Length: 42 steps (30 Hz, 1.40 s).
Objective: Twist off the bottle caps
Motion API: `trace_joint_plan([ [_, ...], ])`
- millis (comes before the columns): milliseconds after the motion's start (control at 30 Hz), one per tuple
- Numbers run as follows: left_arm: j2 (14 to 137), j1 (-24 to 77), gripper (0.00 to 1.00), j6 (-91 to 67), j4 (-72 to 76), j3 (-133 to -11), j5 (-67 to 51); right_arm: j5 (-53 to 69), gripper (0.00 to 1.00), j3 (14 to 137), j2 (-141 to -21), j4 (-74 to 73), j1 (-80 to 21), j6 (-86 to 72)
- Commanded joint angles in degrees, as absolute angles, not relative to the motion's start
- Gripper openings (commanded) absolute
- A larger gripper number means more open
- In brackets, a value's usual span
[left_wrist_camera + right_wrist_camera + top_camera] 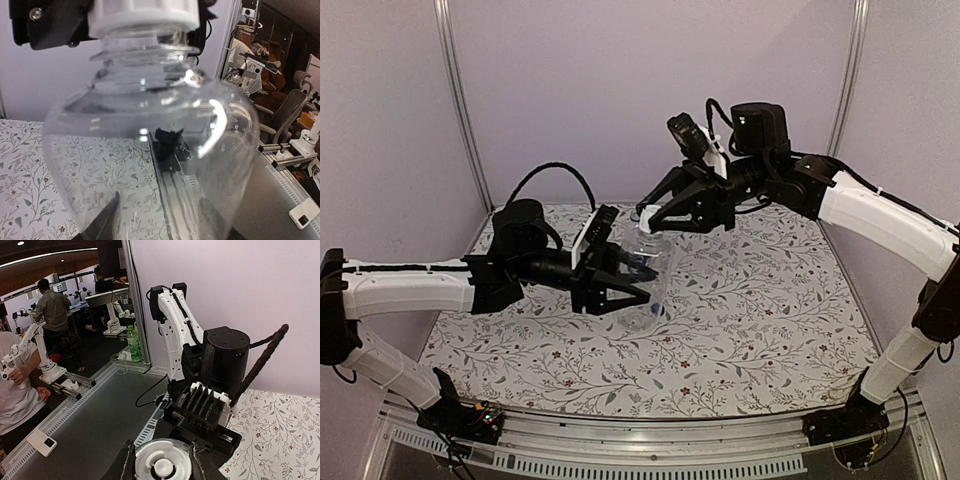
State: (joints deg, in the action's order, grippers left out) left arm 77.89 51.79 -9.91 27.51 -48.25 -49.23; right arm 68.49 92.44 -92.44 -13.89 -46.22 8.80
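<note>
— Two pincers on one clear bottle [150, 150], do we agree?

— We do. Our left pincer [642, 283] clasps the bottle's wide body from the side. Its fingers [107, 222] show dark through the plastic at the bottom of the left wrist view.

— And the other?

— Our right pincer [650, 220] reaches in from the right and is clamped on the white cap [161, 467], with one finger on each side of it.

— Where do we place the bottle?

— Over the middle of the flowered counter [770, 320], between the two arms, neck upward and leaning a little toward the right arm. We cannot tell whether its base touches the counter.

— And the cap?

— It sits on the neck, just above the ridged collar, ribbed and white against the transparent plastic.
</note>
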Motion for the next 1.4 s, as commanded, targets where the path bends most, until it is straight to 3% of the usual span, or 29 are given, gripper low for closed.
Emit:
trace_joint_plan([
  [0,77.3,53.1,0.37,-7.6,28.6,-48.9,-49.0,63.4,0.22,93.5,-92.8,-15.2,-44.5,7.9],
  [267,77.4,53.2,0.37,-4.4,20.9,-50.9,-31.2,49.9,0.79,92.9,-88.7,-14.9,-44.5,0.6],
  [400,77.6,53.3,0.37,-4.0,19.1,-51.4,-23.9,42.8,0.94,92.2,-86.7,-12.3,-45.0,-6.8],
  [700,77.6,53.5,0.36,-4.0,17.9,-51.4,-16.0,16.9,0.97,92.9,-87.3,-12.0,-49.9,-16.9],
  [933,76.9,53.6,0.36,-3.9,17.6,-51.4,-14.2,11.6,0.95,92.6,-90.0,-11.7,-51.9,-18.9],
  [1367,76.4,53.6,0.36,-4.3,17.1,-51.2,-10.3,9.8,0.72,90.1,-91.3,-11.1,-53.8,-19.2],
])
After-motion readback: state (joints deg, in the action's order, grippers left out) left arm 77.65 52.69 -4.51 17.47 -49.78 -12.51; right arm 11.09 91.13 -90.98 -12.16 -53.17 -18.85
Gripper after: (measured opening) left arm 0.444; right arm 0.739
